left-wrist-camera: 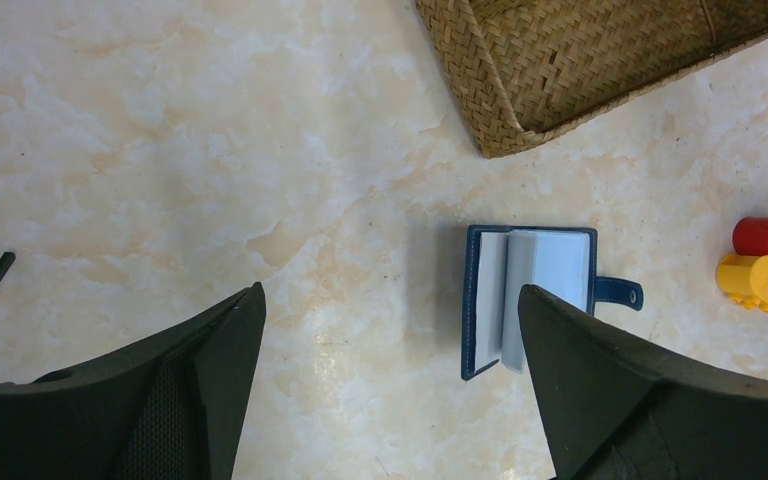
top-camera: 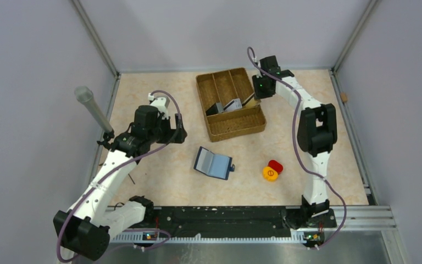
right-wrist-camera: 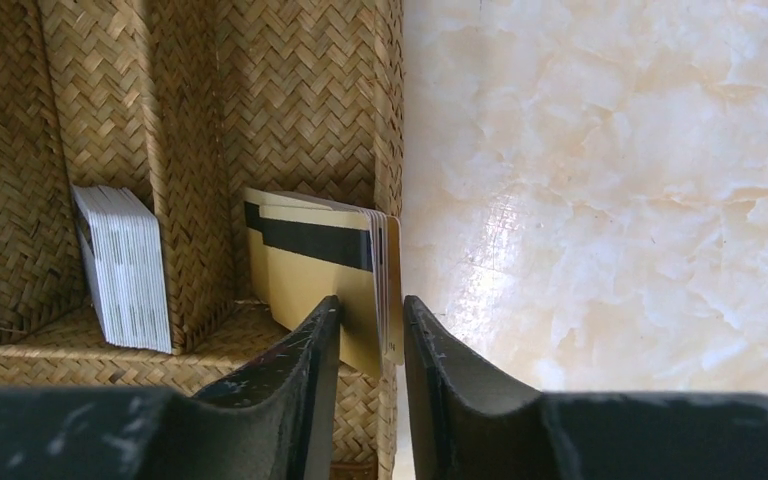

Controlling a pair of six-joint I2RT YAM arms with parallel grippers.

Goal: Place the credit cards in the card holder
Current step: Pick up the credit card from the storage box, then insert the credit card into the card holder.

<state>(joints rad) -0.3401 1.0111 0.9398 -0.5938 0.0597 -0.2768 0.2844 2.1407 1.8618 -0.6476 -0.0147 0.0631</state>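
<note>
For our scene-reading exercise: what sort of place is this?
Probably a robotics lab test cell: left arm and right arm bolted to a rail, plain grey walls, and staged props like a woven tray and card holder.

Marbled beige bench (top-camera: 159,170) w/ grey walls on 3 sides. Brown woven tray (top-camera: 236,131) sits far-centre, turned at an angle; long slots at its far end, 1 wide cross slot at its near end. Near-right of centre: red round piece (top-camera: 276,165) touching yellow round piece (top-camera: 270,174); yellow one has a red circle-and-bar mark. Grey tube (top-camera: 90,107) slants up at L edge. Small tan bit (top-camera: 344,97) by R rail.
</note>
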